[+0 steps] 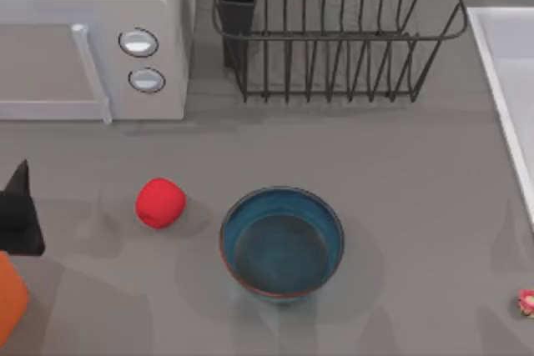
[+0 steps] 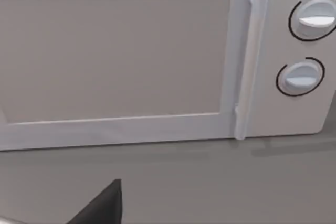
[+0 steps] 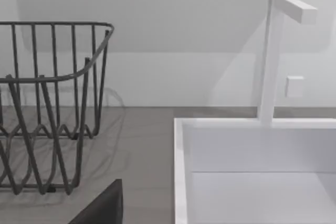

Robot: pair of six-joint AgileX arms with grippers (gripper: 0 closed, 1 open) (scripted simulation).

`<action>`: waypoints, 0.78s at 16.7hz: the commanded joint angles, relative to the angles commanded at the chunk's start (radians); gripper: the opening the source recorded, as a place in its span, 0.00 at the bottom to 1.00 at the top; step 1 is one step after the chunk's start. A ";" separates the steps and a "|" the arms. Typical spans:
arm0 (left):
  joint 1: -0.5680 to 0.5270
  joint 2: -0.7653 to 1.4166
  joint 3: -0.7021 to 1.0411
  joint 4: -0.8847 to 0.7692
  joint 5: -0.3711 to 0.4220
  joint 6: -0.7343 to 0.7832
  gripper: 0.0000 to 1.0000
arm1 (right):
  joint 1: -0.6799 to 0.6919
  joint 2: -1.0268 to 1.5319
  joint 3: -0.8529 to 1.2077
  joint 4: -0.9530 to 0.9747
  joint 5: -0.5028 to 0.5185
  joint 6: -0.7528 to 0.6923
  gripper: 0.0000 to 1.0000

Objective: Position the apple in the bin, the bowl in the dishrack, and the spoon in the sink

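The apple (image 1: 160,203) lay loose on the grey counter just left of the teal bowl (image 1: 282,243), and with the left gripper (image 1: 18,213) at the table's left edge, its fingers' state untellable, a glancing approach risked rolling the round fruit away.

The bowl (image 1: 282,243) sat on the table (image 1: 417,172), with the apple (image 1: 160,203) just beside it at nine o'clock. The dishrack (image 1: 334,31) stood at twelve, the microwave (image 1: 92,35) at ten, the sink (image 1: 509,81) at two and the spoon (image 1: 526,302) at four.
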 joint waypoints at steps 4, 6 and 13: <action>-0.074 0.352 0.248 -0.186 0.001 0.013 1.00 | 0.000 0.000 0.000 0.000 0.000 0.000 1.00; -0.114 0.536 0.382 -0.286 0.002 0.020 1.00 | 0.000 0.000 0.000 0.000 0.000 0.000 1.00; -0.247 1.140 0.826 -0.611 0.010 0.044 1.00 | 0.000 0.000 0.000 0.000 0.000 0.000 1.00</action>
